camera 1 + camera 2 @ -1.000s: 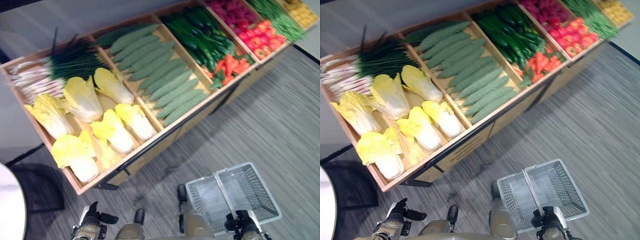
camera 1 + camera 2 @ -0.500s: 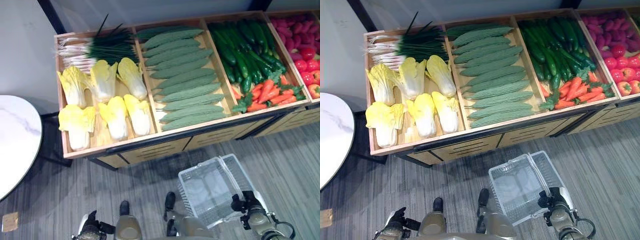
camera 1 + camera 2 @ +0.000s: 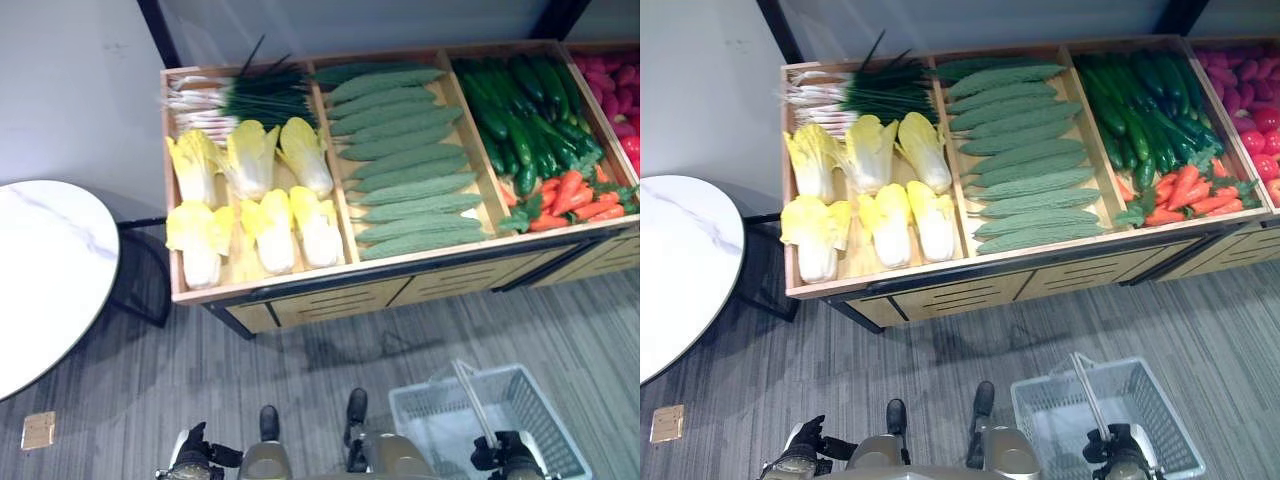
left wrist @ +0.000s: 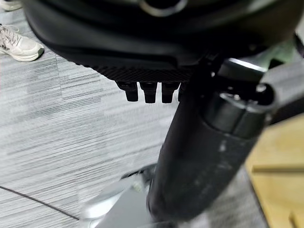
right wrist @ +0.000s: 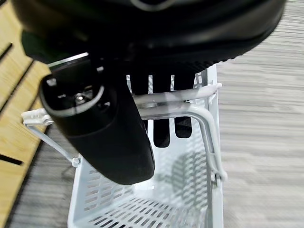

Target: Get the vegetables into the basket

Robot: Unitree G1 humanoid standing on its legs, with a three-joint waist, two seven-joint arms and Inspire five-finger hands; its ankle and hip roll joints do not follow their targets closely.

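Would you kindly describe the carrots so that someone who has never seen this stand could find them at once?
Start at the long wooden produce stand and count its compartments from the robot's left to the third, filled with dark green cucumbers. The carrots lie in a small heap at that compartment's front edge, the only orange vegetables there, with leafy green tops.

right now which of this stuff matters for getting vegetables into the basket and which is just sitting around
Part of the job:
- basket, empty, its handle held by the right hand
- napa cabbages
- bitter gourds
- cucumbers
- carrots
- scallions
- left hand, holding nothing

Just lying about:
- round white table
- wooden display stand
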